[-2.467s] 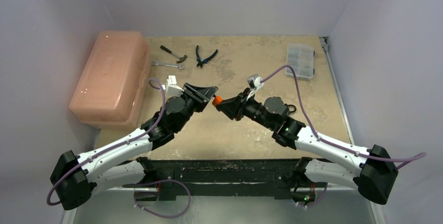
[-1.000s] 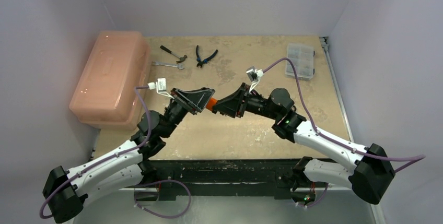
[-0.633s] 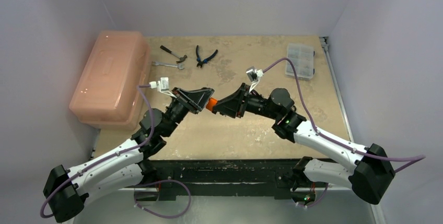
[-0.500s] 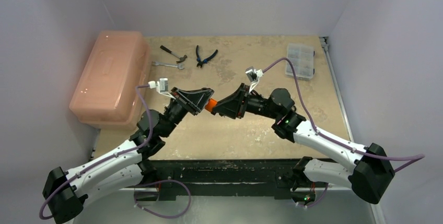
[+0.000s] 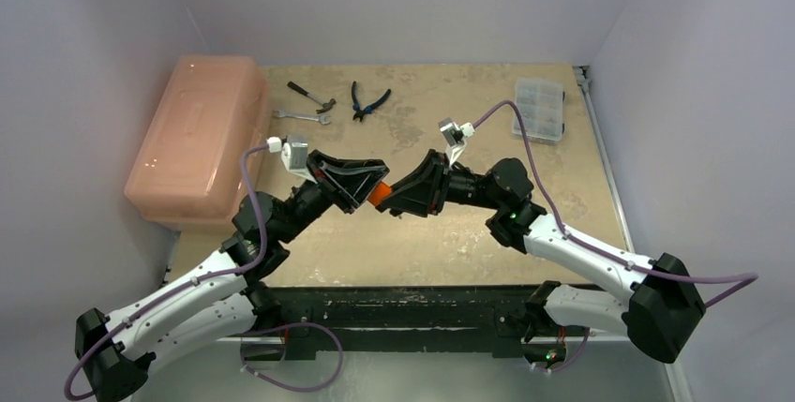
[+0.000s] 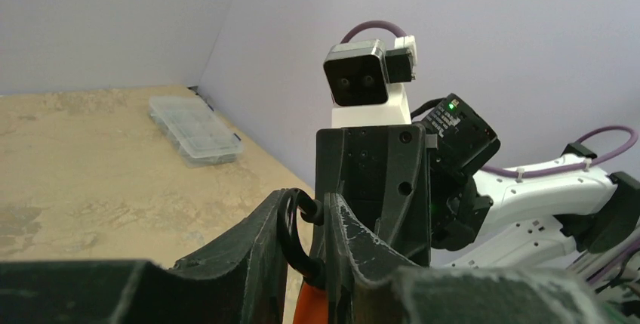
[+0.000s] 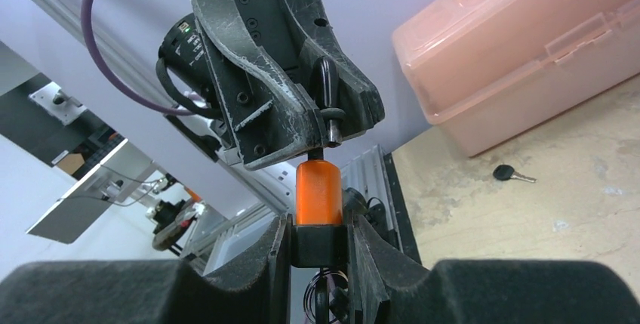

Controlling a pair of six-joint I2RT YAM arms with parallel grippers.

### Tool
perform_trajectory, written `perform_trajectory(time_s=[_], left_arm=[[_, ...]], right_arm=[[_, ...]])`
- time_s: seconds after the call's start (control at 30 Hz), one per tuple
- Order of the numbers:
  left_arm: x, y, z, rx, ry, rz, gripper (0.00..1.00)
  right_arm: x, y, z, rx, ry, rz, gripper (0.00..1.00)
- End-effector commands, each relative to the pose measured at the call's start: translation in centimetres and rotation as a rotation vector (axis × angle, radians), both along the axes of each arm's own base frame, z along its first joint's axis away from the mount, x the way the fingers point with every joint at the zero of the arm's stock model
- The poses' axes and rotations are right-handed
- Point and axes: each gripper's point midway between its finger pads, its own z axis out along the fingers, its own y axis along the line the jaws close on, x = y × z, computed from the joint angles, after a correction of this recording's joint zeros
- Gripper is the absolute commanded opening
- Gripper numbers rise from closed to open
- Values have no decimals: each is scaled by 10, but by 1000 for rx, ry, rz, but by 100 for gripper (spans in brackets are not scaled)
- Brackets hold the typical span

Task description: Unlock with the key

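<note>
Top view: the left tool (image 5: 371,186) and right tool (image 5: 392,198) meet tip to tip above the middle of the worktop (image 5: 441,243), with the orange padlock (image 5: 379,196) held between them, clear of the surface. A pink toolbox (image 5: 197,140) stands at nine o'clock. A hammer (image 5: 312,96), wrench (image 5: 302,116) and pliers (image 5: 368,100) lie towards eleven and twelve, and a clear organiser box (image 5: 539,109) sits at one o'clock. The key is not visible here.

Left wrist view: the left tool's jaws are drawn in close on the black shackle (image 6: 290,233), with the orange body just below at six o'clock.

Right wrist view: the right tool's jaws stand partly closed, clamping the orange body from both sides. Another key (image 7: 513,174) lies loose on the worktop at three o'clock, near the toolbox's front, and neither tool is touching it.

The lock looks steadied in a two-handed hold, and a key is already in it, with the shackle open. Next, the left tool should let go of the open shackle and back away while the other keeps hold of the lock.

The nearest obstacle on that path is the toolbox wall. The near and right parts of the worktop look open for swinging an arm.
</note>
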Motion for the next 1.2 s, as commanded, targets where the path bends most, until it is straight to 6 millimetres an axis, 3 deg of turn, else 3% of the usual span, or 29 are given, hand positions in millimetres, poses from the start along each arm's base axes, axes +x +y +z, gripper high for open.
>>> perform_trajectory(time_s=[0.0, 0.1, 0.23, 0.4, 0.6, 0.8, 0.93, 1.17], left_arm=[[-17, -3, 23, 70, -137, -62, 24], [-16, -3, 24, 95, -130, -57, 34], [-10, -1, 20, 134, -78, -27, 63], [-3, 15, 19, 147, -36, 54, 82], [10, 47, 12, 217, 26, 226, 87], [21, 84, 0, 346, 73, 400, 87], [28, 98, -25, 499, 139, 468, 98], [45, 105, -80, 729, 263, 551, 97]], right_arm=[[-3, 0, 22, 50, -7, 29, 0], [-2, 0, 21, 48, -1, 26, 0], [1, -1, 19, 44, 11, 4, 0], [9, -2, 13, 17, 18, -54, 0], [35, -6, -12, -70, 75, -198, 0], [69, -15, -60, -205, 202, -377, 0], [89, -26, -95, -251, 326, -453, 0], [112, -33, -136, -307, 439, -527, 0]])
